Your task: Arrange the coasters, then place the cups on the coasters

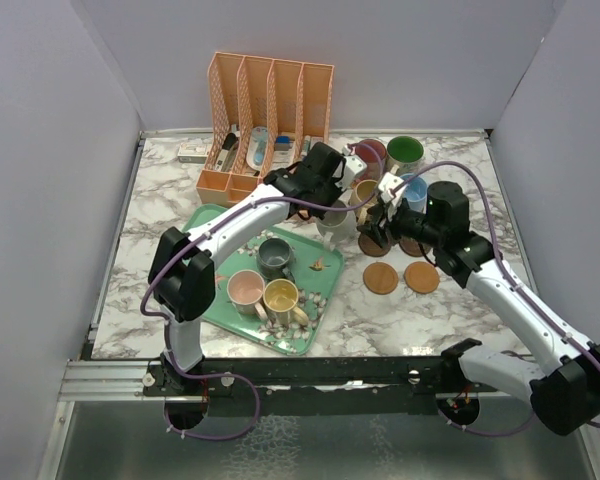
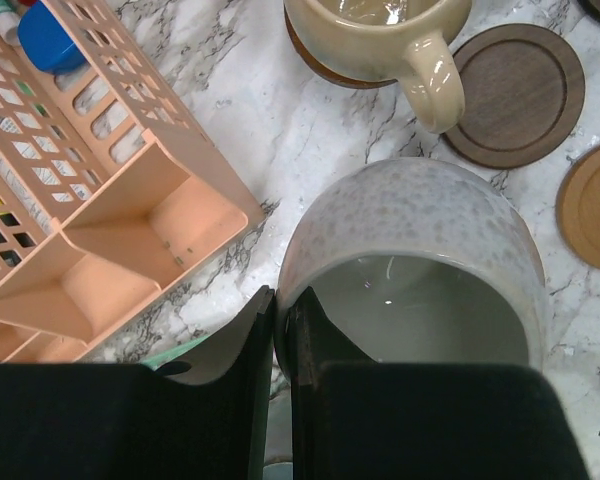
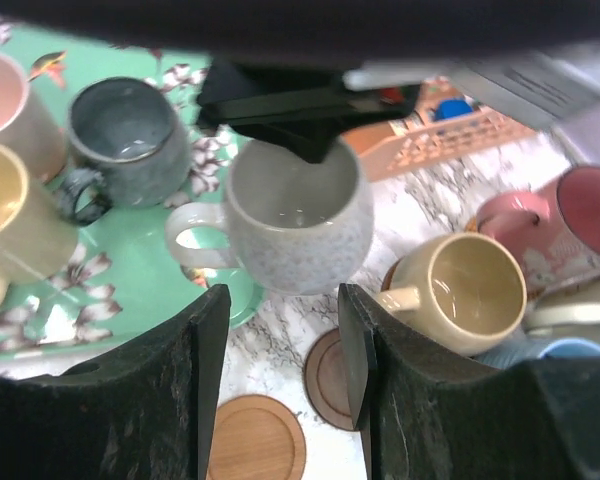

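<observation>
My left gripper (image 2: pixel 280 330) is shut on the rim of a white speckled cup (image 2: pixel 410 260), one finger inside and one outside. The cup (image 3: pixel 295 225) hangs above the marble by the tray's corner, its handle toward the tray. My right gripper (image 3: pixel 280 330) stands open just to the right of it with nothing between its fingers. Below lie a dark coaster (image 3: pixel 328 378) and a light coaster (image 3: pixel 255 440). A cream cup (image 2: pixel 380 30) sits on another coaster. In the top view two light coasters (image 1: pixel 380 277) (image 1: pixel 421 277) lie bare.
The green floral tray (image 1: pixel 225 215) holds grey (image 1: pixel 275 258), pink (image 1: pixel 246 288) and yellow (image 1: pixel 280 296) cups. Maroon (image 1: pixel 370 153), green (image 1: pixel 404 152) and blue (image 1: pixel 413 190) cups cluster at the back. An orange desk organizer (image 1: pixel 265 110) stands behind the tray.
</observation>
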You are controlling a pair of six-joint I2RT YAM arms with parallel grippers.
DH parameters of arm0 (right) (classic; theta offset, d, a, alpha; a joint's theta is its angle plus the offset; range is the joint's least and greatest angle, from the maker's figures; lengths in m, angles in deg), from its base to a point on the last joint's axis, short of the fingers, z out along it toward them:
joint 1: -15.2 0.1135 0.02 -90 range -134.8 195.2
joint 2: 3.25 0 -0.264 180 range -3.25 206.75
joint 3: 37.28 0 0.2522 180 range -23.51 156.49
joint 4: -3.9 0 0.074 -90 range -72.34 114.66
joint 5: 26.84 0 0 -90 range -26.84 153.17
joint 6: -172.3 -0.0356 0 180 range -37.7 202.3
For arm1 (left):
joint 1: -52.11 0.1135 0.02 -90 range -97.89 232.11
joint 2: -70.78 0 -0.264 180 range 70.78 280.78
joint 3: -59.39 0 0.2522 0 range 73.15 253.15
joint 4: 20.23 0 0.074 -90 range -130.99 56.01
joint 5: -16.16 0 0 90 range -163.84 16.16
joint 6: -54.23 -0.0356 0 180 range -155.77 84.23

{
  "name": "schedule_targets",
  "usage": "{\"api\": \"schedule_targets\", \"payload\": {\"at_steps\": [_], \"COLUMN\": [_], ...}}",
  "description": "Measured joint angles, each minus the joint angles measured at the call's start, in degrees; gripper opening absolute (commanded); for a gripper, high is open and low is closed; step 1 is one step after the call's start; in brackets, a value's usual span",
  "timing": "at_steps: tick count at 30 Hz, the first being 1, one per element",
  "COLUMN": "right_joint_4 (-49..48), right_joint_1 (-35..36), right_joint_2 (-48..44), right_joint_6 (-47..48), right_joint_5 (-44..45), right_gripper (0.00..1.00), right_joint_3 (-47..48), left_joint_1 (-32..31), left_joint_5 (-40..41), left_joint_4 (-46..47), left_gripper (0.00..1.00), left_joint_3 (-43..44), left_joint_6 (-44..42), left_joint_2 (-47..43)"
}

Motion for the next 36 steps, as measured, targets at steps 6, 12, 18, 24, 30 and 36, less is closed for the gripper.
{"api": "schedule_targets", "payload": {"at_steps": [6,12,18,24,30,36], "right_joint_4": [-3.1,-3.7,-3.7,-3.7,-3.7,-3.7], "right_joint_1": [-2.4,-5.3,-6.0,-8.1,-12.1,-13.5], "right_joint_2": [3.2,4.5,4.5,4.7,5.2,5.2], "right_joint_6": [-8.8,-12.5,-12.8,-12.7,-12.8,-12.7], "right_joint_5": [4.2,4.3,5.0,6.3,8.2,8.9], "right_gripper": [0.47,0.47,0.47,0.47,0.47,0.47], "right_joint_3": [0.0,0.0,0.0,0.0,0.0,0.0], "left_joint_1": [0.0,0.0,0.0,-0.1,-0.4,-0.7], "left_joint_5": [-0.3,-4.5,-6.4,-6.8,-7.0,-7.4], "left_joint_4": [3.0,4.5,1.0,-2.3,-3.5,-3.0], "left_gripper": [0.0,0.0,0.0,0.0,0.0,0.0], "left_joint_3": [-2.0,-5.2,-6.3,-12.2,-12.7,-12.3], "left_joint_6": [2.1,-2.0,-9.3,-14.1,-16.6,-17.5], "left_joint_2": [-1.3,-4.0,-4.4,-4.4,-3.2,-0.6]}}
